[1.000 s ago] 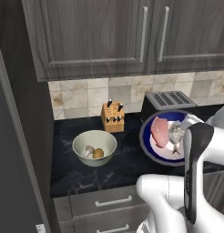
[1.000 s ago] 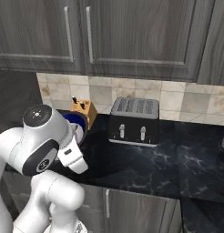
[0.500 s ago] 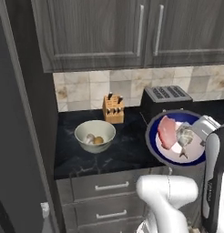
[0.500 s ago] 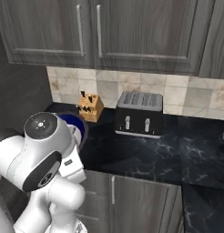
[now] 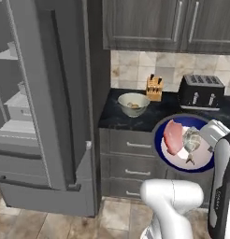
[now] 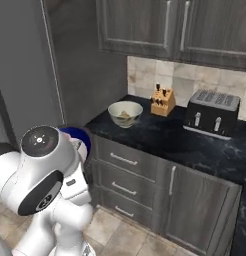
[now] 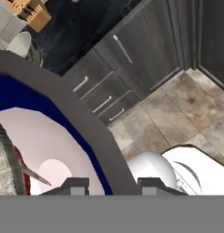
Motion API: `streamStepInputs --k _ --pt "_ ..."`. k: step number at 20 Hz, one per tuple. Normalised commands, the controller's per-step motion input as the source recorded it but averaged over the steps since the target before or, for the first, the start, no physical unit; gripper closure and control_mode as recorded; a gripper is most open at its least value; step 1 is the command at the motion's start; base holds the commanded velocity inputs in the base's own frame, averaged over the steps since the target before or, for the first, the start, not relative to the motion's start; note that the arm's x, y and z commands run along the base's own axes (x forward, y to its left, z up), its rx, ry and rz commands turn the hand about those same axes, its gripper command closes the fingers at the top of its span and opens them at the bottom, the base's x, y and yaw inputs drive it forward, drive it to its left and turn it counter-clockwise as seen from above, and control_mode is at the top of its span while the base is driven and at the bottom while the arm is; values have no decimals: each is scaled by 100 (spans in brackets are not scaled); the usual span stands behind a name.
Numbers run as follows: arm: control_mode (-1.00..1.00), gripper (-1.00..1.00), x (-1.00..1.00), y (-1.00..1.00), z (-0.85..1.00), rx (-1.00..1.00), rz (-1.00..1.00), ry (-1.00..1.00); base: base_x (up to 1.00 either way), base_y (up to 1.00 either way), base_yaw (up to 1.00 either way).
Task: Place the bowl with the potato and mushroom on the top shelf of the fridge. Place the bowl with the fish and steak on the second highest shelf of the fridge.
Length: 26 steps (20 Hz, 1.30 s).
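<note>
At the far left of the left base view, the fridge (image 5: 46,116) is standing with its door swung open, and pale inner shelves (image 5: 14,100) are being shown behind the door; which of them is the top shelf cannot be told. To its right, on the dark desk (image 5: 121,119), a pale bowl (image 5: 133,103) is sitting beside a wooden knife block (image 5: 154,87), with small tan lumps lying inside it that are too small to be told apart as potato and mushroom. Farther right a black toaster (image 5: 201,92) is standing against the tiled wall. Nearer the camera, off the desk and in front of the drawers (image 5: 131,161), a blue bowl (image 5: 182,164) is being held up in the air by its right rim, with the pink steak (image 5: 173,136) lying left of the mottled fish (image 5: 191,141). In the hand view the pincer (image 7: 109,184) is seen closed on the blue bowl's rim, one fingertip on each side.
</note>
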Motion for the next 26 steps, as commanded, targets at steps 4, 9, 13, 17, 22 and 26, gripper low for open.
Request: streamStepInputs --k 4,9,13,17,22,26 --pt "100 100 0 0 0 0 0 0 -44 85 35" --pt "100 100 0 0 0 0 0 0 -9 100 11" --pt "100 100 0 0 0 0 0 0 0 100 0" --pt "100 100 0 0 0 0 0 0 -1 100 -2" --pt "100 100 0 0 0 0 0 0 26 100 -16" --pt "100 100 0 0 0 0 0 0 59 100 -39"
